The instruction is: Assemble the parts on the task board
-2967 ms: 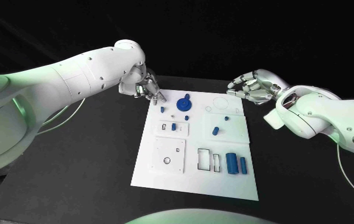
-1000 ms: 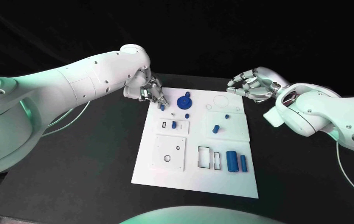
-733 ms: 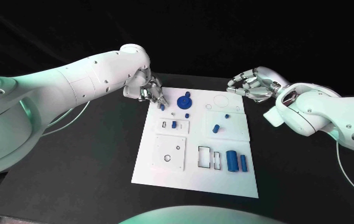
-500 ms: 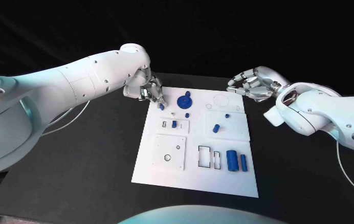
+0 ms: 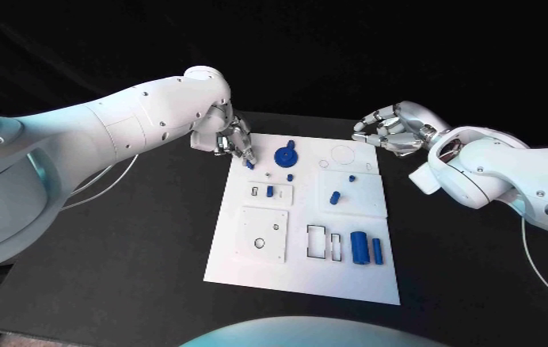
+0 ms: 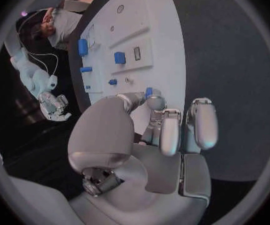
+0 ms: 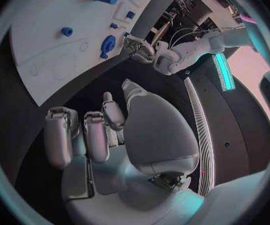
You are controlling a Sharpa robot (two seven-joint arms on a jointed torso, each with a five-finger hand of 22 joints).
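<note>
Centrally, 1 flat white rectangular task board (image 5: 299,272) is laid on the black table (image 5: 137,244). 1 small blue part (image 5: 249,163) is pinched by the silver left hand (image 5: 232,142) over the board's far left corner. The silver right hand (image 5: 386,131) is curled, holding nothing, beyond the far right corner. 2 blue cylinders (image 5: 366,249) are seen lying side by side.

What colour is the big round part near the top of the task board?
Blue. The round part shows best in the head view, on the white task board.

No legible text or markings
</note>
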